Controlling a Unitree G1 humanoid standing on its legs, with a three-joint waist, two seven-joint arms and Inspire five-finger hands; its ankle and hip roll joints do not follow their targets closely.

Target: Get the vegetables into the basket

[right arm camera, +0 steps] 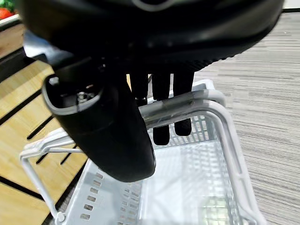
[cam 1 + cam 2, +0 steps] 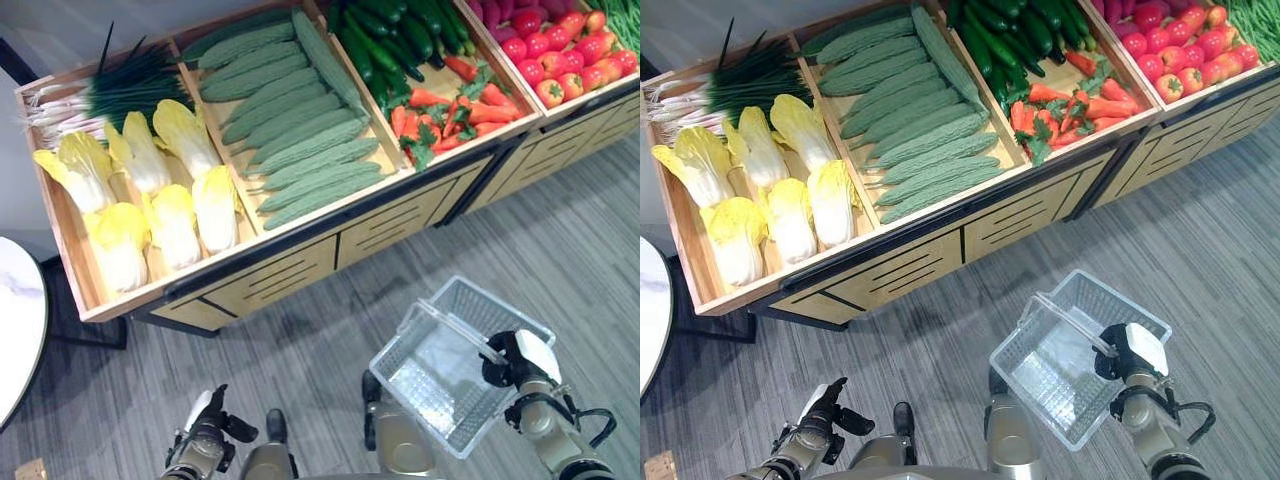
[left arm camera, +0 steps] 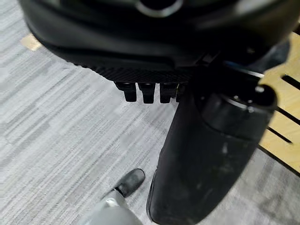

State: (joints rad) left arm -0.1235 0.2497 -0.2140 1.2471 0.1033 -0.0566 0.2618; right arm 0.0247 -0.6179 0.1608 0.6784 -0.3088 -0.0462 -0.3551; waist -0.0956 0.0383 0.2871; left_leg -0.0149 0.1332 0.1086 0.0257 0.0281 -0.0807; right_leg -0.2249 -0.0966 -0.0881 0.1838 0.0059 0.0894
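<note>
Produce stand with basket held ready. The right hand (image 1: 140, 89) has its fingers curled round the handle of the white basket (image 2: 440, 385), which hangs empty above the floor in front of the wooden stand (image 2: 300, 265). The left hand (image 2: 205, 435) is low at the robot's left side, holding nothing, its fingers wide open, as the left wrist view shows. The vegetables lie in the stand's compartments, well apart from both hands: cabbages (image 2: 150, 200) nearest the left hand, bitter gourds (image 2: 300, 130) in the next compartment, then cucumbers (image 2: 385, 40) and carrots (image 2: 450, 110), then tomatoes, with green beans farthest right. Judged by look, a cabbage is light but leafy and yielding, best clasped round its firm lower half; a gourd is stiff and ridged, offering a sure hold at mid-length.
</note>
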